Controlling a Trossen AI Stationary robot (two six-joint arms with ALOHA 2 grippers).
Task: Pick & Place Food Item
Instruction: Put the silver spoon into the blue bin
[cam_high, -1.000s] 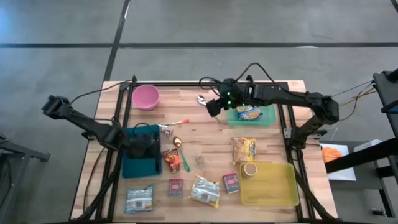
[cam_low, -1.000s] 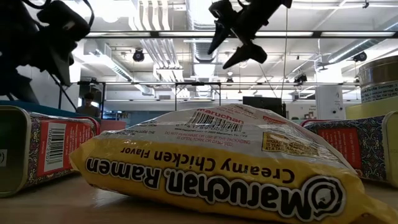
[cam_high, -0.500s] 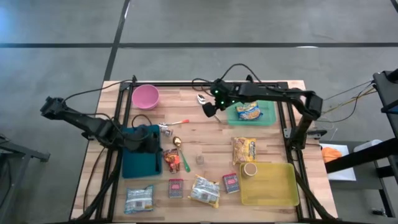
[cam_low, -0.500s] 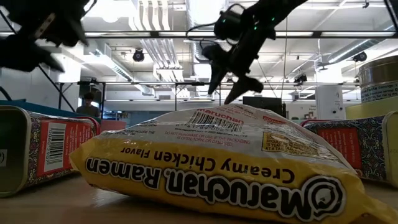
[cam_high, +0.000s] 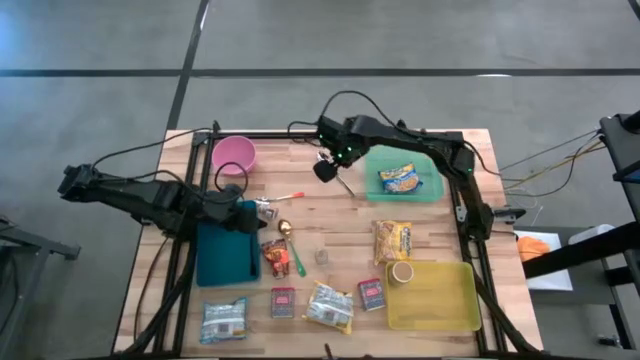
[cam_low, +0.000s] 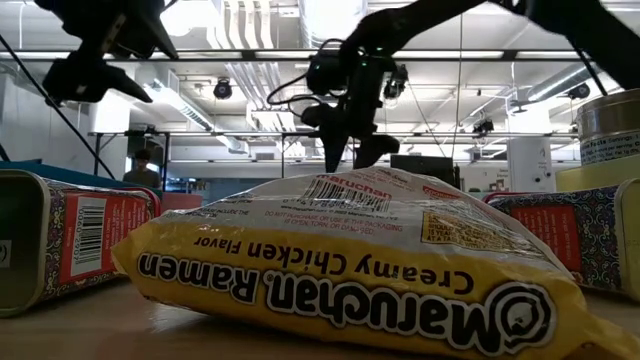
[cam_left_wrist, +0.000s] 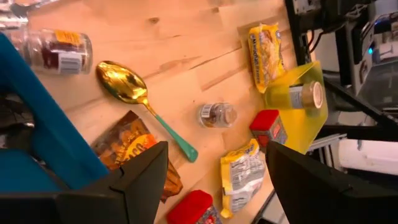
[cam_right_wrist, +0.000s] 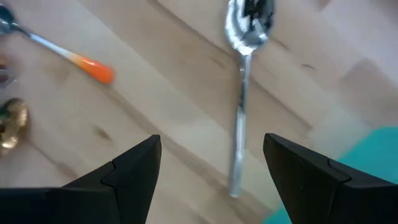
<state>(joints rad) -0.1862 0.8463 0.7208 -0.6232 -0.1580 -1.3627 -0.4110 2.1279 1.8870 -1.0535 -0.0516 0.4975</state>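
Observation:
Food lies over the wooden table: a yellow ramen pack (cam_high: 400, 180) in the green tray (cam_high: 425, 160), another (cam_high: 392, 240) on the wood, a brown snack pack (cam_high: 275, 258), and more packs (cam_high: 330, 307) near the front edge. My right gripper (cam_high: 325, 168) hangs open, pointing down over a silver spoon (cam_right_wrist: 242, 93) left of the green tray, touching nothing. My left gripper (cam_high: 240, 207) is open and raised over the blue tray (cam_high: 215, 260); between its fingers (cam_left_wrist: 217, 149) I see a gold spoon (cam_left_wrist: 124, 84) and a small jar (cam_left_wrist: 217, 115) far below.
A pink bowl (cam_high: 235, 155) stands at the far left. An orange-handled spoon (cam_high: 288, 197) and a jar (cam_high: 265, 210) lie mid-table. The yellow tray (cam_high: 450, 300) at the front right holds a can (cam_high: 402, 272). Red tins (cam_high: 283, 302) (cam_high: 372, 293) sit near the front.
My right gripper has swung toward the table's left edge and come down, tipping to point more steeply down, and now hangs over the silver spoon. My left gripper has risen over the blue tray and shifted toward the far edge, rolling about its axis. Both stay open.

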